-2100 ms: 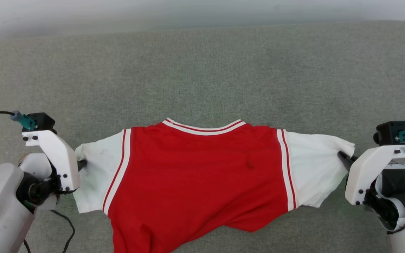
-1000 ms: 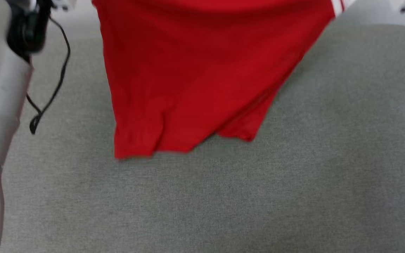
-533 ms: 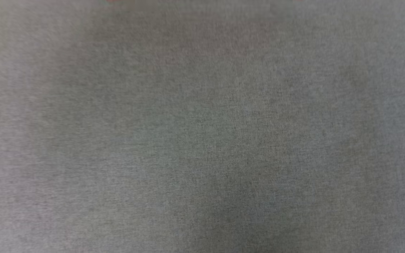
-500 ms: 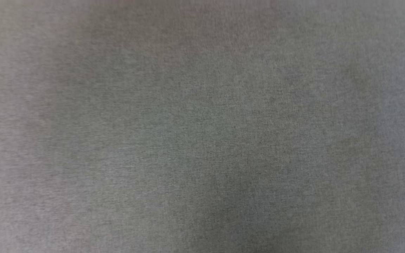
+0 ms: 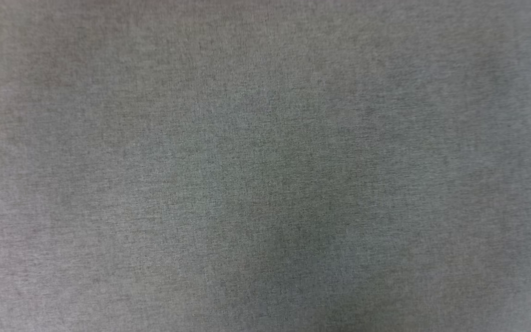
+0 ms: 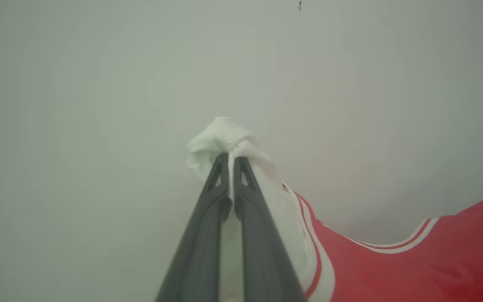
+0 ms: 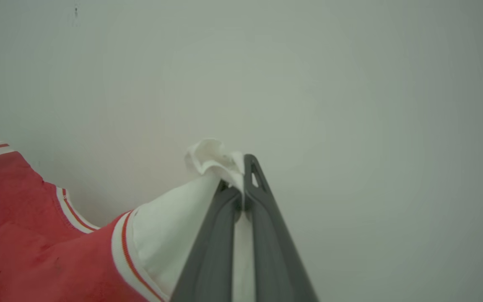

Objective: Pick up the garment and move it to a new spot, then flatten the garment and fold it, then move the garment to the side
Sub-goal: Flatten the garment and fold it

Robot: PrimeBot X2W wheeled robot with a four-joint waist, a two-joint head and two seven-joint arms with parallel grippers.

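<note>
The left gripper (image 6: 229, 158) is clamped hard on a bunched tuft of the left-hand sleeve (image 6: 218, 138), with white cloth puffing out past the tips of its two dark fingers. The right gripper (image 7: 241, 167) pinches the right-hand sleeve (image 7: 170, 226) in the same way, its jaws closed on a small crumple of fabric. The garment (image 6: 413, 268) hangs between them in front of a pale wall (image 6: 99, 84). Its red body sags in a curve from each sleeve towards the middle, and the striped collar trim (image 6: 396, 243) runs along the upper edge. The head view looks down on a grey woven surface (image 5: 265, 166), slightly blurred. The garment seems to be held in the air above it rather than lying on it.

The cloth looks light, soft and quite limp. It has no stiffness of its own and takes its shape from the two held points. The sag suggests a stretchy knit that will swing and lag behind any quick move. It is not fragile, but each grip is only a small pinch at a sleeve end, so a sharp tug outwards could pull the fabric free.

The sleeve ends suit spreading the garment wide and laying it flat, with the hem probably touching down first. For folding, the shoulders or hem corners would likely give better control.
</note>
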